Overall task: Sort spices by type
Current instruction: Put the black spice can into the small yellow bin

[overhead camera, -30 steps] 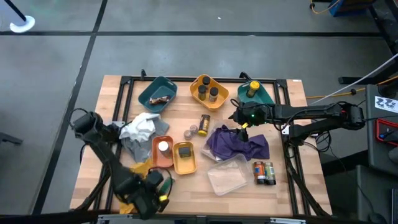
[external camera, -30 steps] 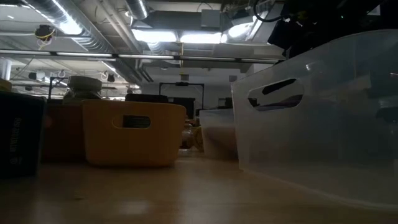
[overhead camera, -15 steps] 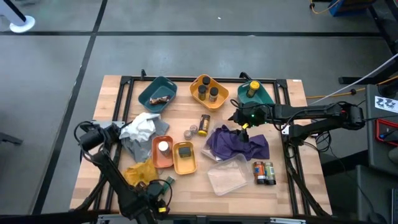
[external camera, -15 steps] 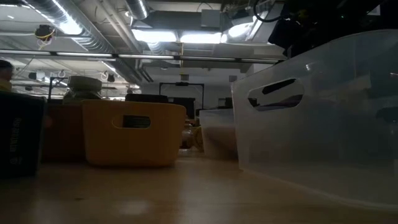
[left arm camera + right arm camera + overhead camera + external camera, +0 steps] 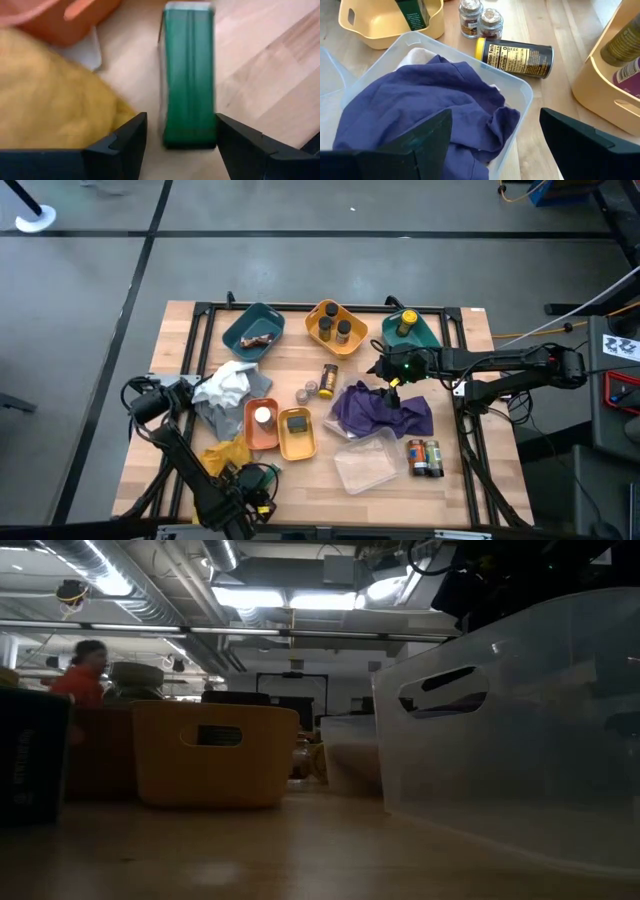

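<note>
Jaws of the left gripper (image 5: 175,145) gape around a green tin (image 5: 189,75) (right gripper (image 5: 492,150) open, empty).

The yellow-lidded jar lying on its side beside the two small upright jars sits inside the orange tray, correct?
Not quite. The yellow-lidded jar does lie on its side beside the two small upright jars, but on the bare table, not inside a tray. The right wrist view shows it; the high view agrees.
</note>
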